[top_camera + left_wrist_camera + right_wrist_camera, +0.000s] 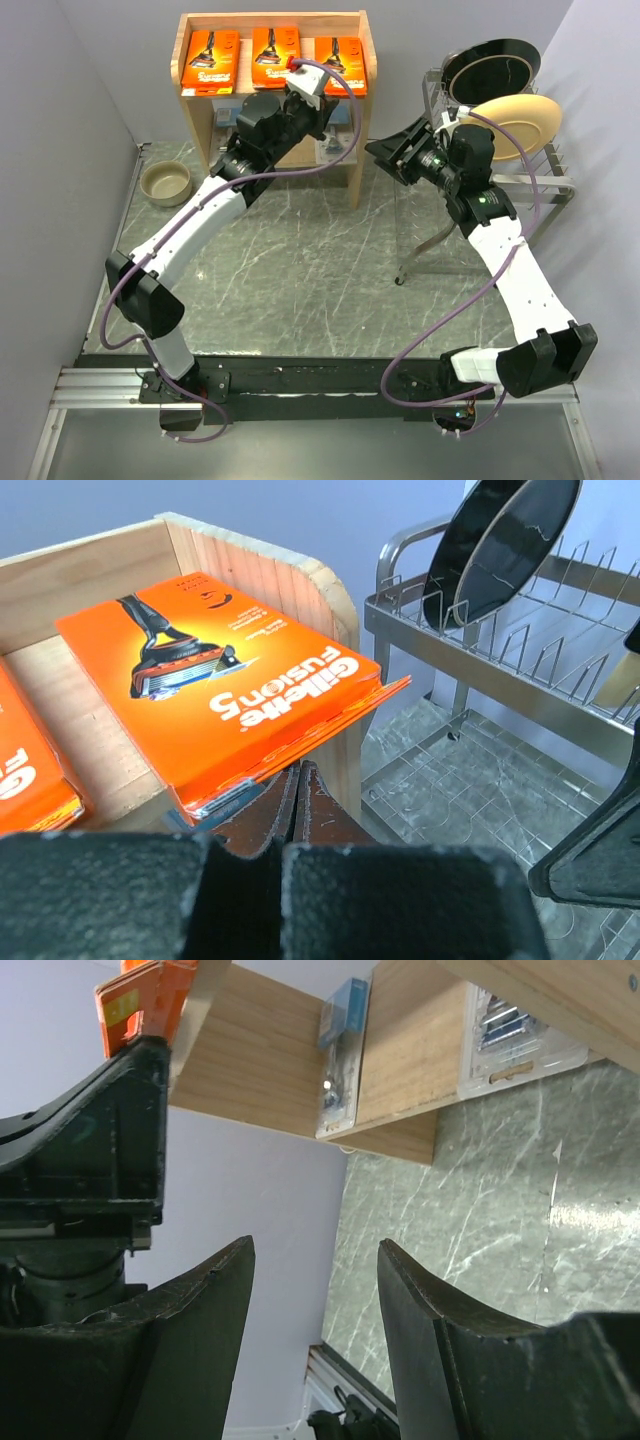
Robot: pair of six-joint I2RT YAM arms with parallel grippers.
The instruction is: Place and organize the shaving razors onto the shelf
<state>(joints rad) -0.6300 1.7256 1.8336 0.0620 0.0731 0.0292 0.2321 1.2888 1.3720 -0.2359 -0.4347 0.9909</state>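
Three orange razor packs (pixel 208 60) (pixel 274 55) (pixel 340 63) lie side by side in the top tray of the wooden shelf (pixel 270 18). My left gripper (pixel 300 75) is shut and empty, its tips (pixel 297 775) at the near edge of the right-hand orange pack (pixel 230 680), whose corner sticks out past the shelf's front. Two clear blister packs (pixel 340 1060) (pixel 510 1035) stand on the lower board. My right gripper (pixel 385 150) hangs open and empty right of the shelf, jaws (pixel 315 1250) wide apart over the table.
A wire dish rack (pixel 545 175) at the back right holds a black plate (pixel 495 65) and a cream plate (pixel 520 120); it also shows in the left wrist view (pixel 500 670). A small beige bowl (pixel 165 182) sits left of the shelf.
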